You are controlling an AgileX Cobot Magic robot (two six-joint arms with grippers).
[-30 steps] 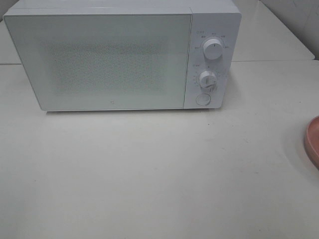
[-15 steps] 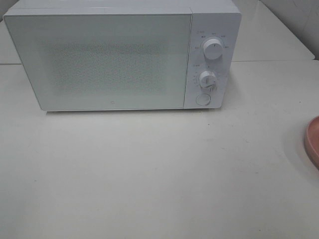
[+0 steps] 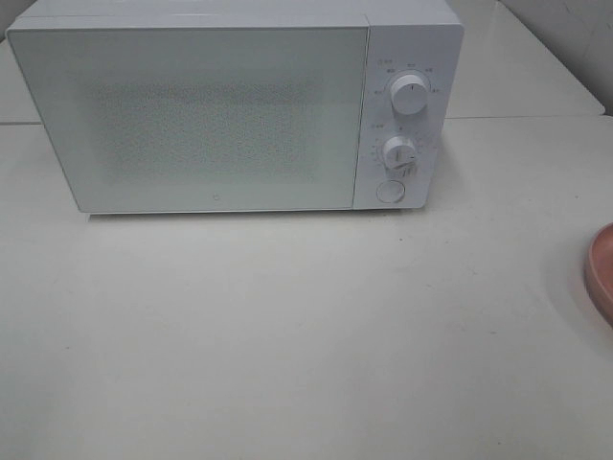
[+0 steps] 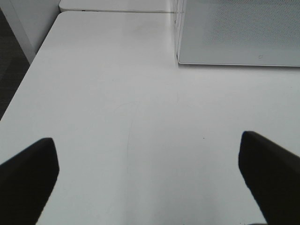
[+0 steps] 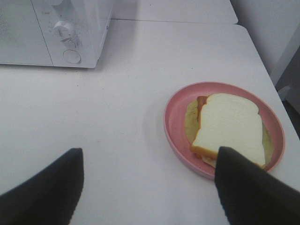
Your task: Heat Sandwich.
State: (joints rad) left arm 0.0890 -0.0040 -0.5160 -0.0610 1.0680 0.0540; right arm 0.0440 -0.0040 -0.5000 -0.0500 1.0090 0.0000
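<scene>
The sandwich [image 5: 229, 124], white bread with a tan crust and pale green filling, lies on a round pink plate [image 5: 174, 112] in the right wrist view. My right gripper [image 5: 145, 192] is open above the table just short of the plate; one dark finger [image 5: 248, 192] hides the plate's near edge and a corner of the sandwich. The white microwave [image 3: 230, 105] stands at the back of the table with its door shut. My left gripper [image 4: 150, 183] hangs open over bare table near the microwave's front left corner [image 4: 234, 33]. Neither gripper shows in the exterior high view.
The microwave's panel carries two knobs [image 3: 409, 96] and a round button [image 3: 389, 192]. Only the pink plate's rim [image 3: 601, 273] shows at the right edge of the exterior high view. The table's left edge [image 4: 28, 70] drops off to dark floor.
</scene>
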